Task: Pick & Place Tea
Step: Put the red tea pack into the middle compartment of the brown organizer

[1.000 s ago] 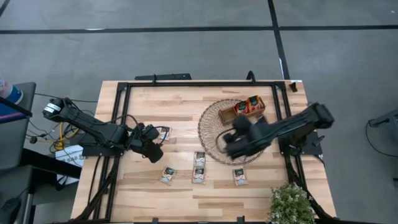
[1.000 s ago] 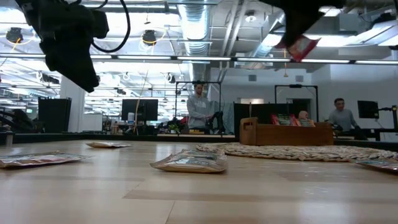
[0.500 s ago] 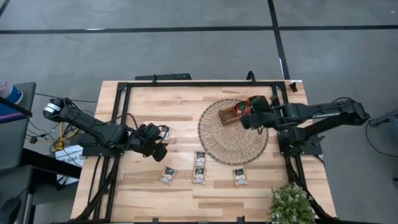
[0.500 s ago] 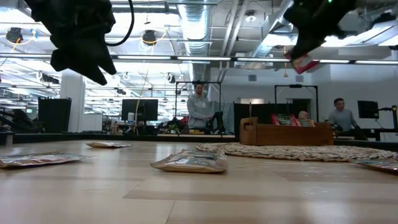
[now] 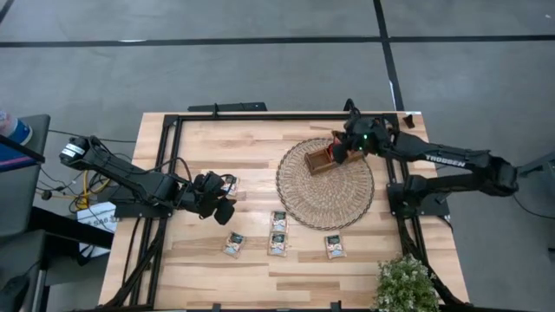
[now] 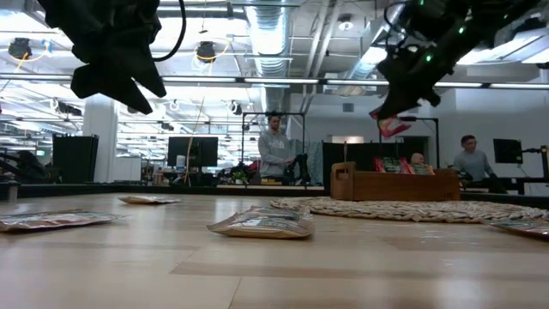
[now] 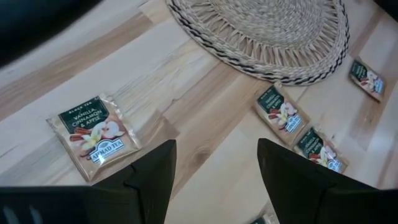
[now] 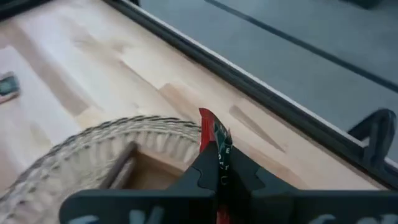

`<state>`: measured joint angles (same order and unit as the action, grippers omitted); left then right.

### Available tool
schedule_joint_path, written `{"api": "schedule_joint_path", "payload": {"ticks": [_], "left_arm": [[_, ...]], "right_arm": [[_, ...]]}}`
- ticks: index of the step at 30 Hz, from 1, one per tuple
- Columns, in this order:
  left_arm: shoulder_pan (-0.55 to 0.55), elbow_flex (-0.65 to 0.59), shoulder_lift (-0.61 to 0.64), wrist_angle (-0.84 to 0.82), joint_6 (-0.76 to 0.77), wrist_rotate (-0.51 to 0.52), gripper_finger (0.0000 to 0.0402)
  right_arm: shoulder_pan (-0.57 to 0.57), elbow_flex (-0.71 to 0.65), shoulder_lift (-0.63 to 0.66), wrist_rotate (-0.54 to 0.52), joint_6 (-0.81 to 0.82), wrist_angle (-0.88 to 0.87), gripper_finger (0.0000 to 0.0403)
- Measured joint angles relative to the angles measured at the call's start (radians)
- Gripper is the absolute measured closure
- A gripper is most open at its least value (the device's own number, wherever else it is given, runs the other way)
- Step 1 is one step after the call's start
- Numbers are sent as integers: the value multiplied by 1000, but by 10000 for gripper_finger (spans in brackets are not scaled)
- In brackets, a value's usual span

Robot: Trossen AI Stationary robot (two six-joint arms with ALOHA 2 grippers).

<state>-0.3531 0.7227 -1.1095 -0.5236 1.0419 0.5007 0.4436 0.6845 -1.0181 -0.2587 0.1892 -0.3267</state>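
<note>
My right gripper [image 5: 341,149] is shut on a red tea sachet [image 6: 390,125], above the wooden tray [image 5: 323,159] that stands on the far part of the round wicker mat [image 5: 325,195]. My left gripper [image 7: 214,177] hangs open above the table's left half, next to a pale sachet [image 7: 93,130] that lies flat on the wood. Several more pale sachets [image 5: 277,232] lie flat near the mat's front edge. My right gripper pinches the red sachet between its two shut fingers; the sachet shows edge-on, and one edge [image 8: 208,126] sticks out past the fingertips. The fingers slant down from the table's right side. The sachet is lifted clear, tilted, above the tray [image 6: 397,184].
A black frame [image 5: 260,117] runs around the table's edges. A potted plant [image 5: 406,284] stands at the near right corner. Bare wood lies between the left sachet and the mat. People stand in the room beyond the table in the low view.
My right gripper, shut on the red sachet, has swung from over the mat's near part toward the table's far edge and has come down over the tray. My left gripper has stayed where it was and has rolled a little.
</note>
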Motion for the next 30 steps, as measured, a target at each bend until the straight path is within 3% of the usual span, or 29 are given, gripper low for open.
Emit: {"api": "schedule_joint_path", "payload": {"ticks": [16,25,30], "left_arm": [[0,0,0,3,-1,18,184],[0,0,0,3,6,18,184],[0,0,0,3,7,18,184]], "right_arm": [[150,-3,-215,195,-166,166,400],[198,-3,-99,365,-239,133,401],[187,-63,-14,400,-256,125,401]]}}
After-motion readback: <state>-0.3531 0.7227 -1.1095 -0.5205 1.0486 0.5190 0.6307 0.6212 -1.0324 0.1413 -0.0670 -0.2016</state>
